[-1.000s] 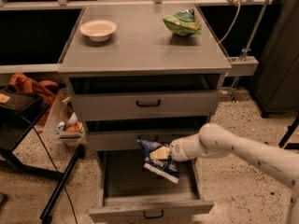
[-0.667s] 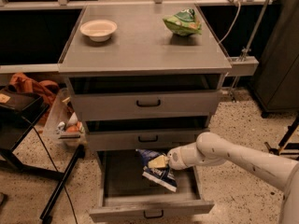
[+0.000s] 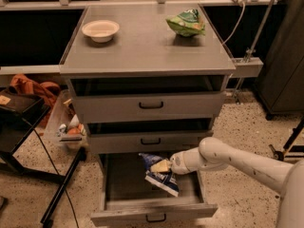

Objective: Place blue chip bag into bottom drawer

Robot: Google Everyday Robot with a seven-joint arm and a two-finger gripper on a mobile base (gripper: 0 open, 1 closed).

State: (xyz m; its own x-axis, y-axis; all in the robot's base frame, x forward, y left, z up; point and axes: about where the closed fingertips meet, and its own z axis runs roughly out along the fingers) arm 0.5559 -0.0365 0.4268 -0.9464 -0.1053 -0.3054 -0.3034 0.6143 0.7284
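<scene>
Lower now, blue chip bag hangs in open bottom drawer. Shut middle drawer just above; tool clamped on bag's top.

A white bowl and a green snack bag are being kept well apart on a grey cabinet top; an orange cloth is being left beside it.

Cabinet top: grey, flat, well above the gripper.
Bowl: upright on the top, out beyond the gripper's fingertip side.
Green and white snack bag: on the top, above the gripper's wrist side, well apart from the bowl.
Gripper: over the open bottom drawer, clasping the blue chip bag.
</scene>
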